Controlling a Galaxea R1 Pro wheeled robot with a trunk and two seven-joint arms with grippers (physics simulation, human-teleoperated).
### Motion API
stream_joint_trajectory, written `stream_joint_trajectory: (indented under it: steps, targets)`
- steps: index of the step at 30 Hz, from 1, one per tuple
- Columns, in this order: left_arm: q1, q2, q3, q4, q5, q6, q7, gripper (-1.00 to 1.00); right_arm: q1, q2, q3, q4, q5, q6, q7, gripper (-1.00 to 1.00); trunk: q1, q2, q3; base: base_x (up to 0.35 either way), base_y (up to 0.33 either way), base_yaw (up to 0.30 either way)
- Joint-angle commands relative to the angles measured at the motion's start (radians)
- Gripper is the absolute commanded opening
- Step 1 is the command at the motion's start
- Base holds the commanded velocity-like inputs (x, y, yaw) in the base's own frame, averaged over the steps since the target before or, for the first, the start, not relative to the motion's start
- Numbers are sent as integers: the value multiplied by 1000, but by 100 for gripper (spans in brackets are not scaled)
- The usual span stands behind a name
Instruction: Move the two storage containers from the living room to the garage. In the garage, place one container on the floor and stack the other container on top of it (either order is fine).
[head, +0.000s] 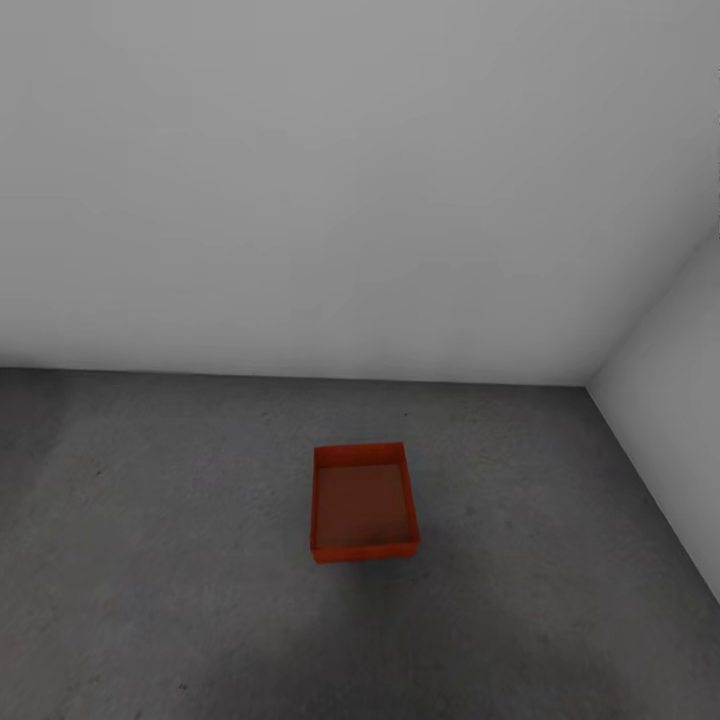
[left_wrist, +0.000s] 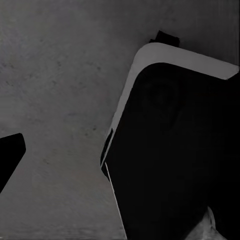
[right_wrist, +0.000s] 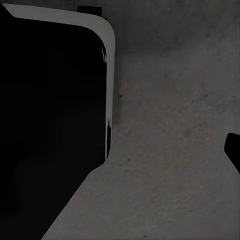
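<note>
- Orange-red and open-topped, one storage container sits alone on the dark grey concrete floor in the head view, upright and near the corner where two white walls meet. Nothing lies inside it; its bare bottom shows. No claw appears here, so how the bin lies relative to either claw cannot be judged.
- Left wrist view: speckled concrete and a big dark, pale-edged body of the robot. A black tip at the edge may be a finger. I cannot tell how wide this claw stands or whether it holds anything.
- Right wrist view: much the same, concrete beside the dark body; the claw's opening cannot be told.
- Risk, as I judge it: one bin seems placed and the second remains to be stacked. A poorly lined-up drop could catch the rim, tilt, or shove the lower bin.
</note>
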Motion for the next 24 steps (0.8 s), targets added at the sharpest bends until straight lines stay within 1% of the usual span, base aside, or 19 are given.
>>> stream_joint_trajectory:
  steps: [1, 4, 6, 9, 14, 18, 19, 20, 24]
  targets:
    - [16, -7, -4, 0, 6, -1, -29, 100, -1, 0, 7, 3, -3, -6, -2, 100, 0, -1, 1, 0, 0, 0]
    - [37, -12, -5, 0, 7, 6, -80, 100, -1, 1, 7, 3, -4, -5, 9, 100, 0, -1, 6, 0, 0, -21]
    - [43, -14, -5, 0, 7, 8, -93, 100, -1, 1, 7, 3, -5, -3, 26, 100, 0, -1, 9, 0, 0, -48]
    - [59, -16, -6, 0, 7, 5, -102, 100, 4, 0, 7, 3, -6, 0, 55, 100, 0, -1, 14, 0, 0, -59]
    - [79, -15, -6, 0, 6, -4, -106, 100, 30, 1, 8, 3, -4, -2, 75, 100, 0, -1, 22, 0, 0, -66]
    - [83, -3, -6, 0, 8, -6, -107, 100, 38, 0, 7, 3, -4, -6, 77, 100, 0, -1, 28, 0, 0, -67]
    - [86, 10, -6, 0, 10, -6, -106, 100, 40, -1, 7, 3, -5, -7, 77, 100, 0, -1, 30, 0, 0, -21]
    - [86, 15, -6, 0, 11, -6, -106, 100, 40, -1, 7, 3, -6, -7, 77, 100, 0, -1, 31, 0, 0, -14]
    - [88, 22, -6, 0, 11, -6, -106, 100, 40, 0, 7, 3, -7, -8, 77, 100, 0, -1, 38, 0, 0, -6]
